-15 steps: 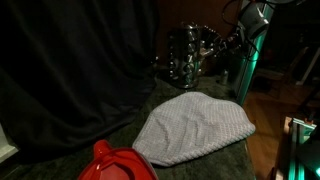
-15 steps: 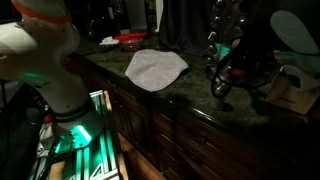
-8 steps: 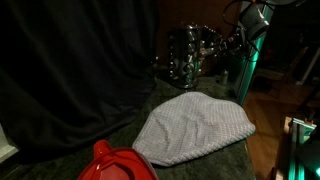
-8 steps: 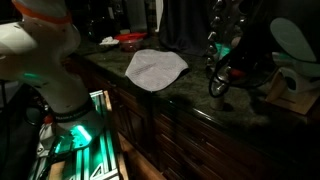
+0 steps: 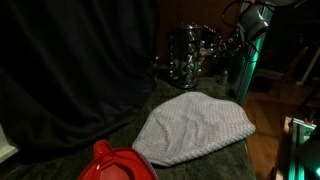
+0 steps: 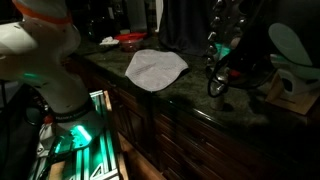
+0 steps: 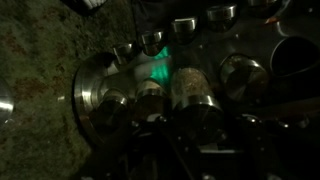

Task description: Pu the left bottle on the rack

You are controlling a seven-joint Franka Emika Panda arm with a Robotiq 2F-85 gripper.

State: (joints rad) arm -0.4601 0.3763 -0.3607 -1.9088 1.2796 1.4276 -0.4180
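The rack (image 5: 190,55) is a dark, shiny tiered stand full of small glass jars at the back of the counter; it also shows in an exterior view (image 6: 222,30). My gripper (image 5: 226,48) is right against the rack's side, about midway up it in an exterior view (image 6: 222,76). In the wrist view a glass jar with a metal cap (image 7: 190,92) lies in a row of like jars, straight ahead of my gripper (image 7: 198,125). The fingers are black against black, so I cannot see whether they touch the jar.
A grey cloth mound (image 5: 195,128) lies mid-counter, also seen in an exterior view (image 6: 155,68). A red object (image 5: 118,165) sits at the counter's near end. A dark curtain (image 5: 70,60) hangs behind. The stone counter edge (image 6: 170,100) drops to cabinets.
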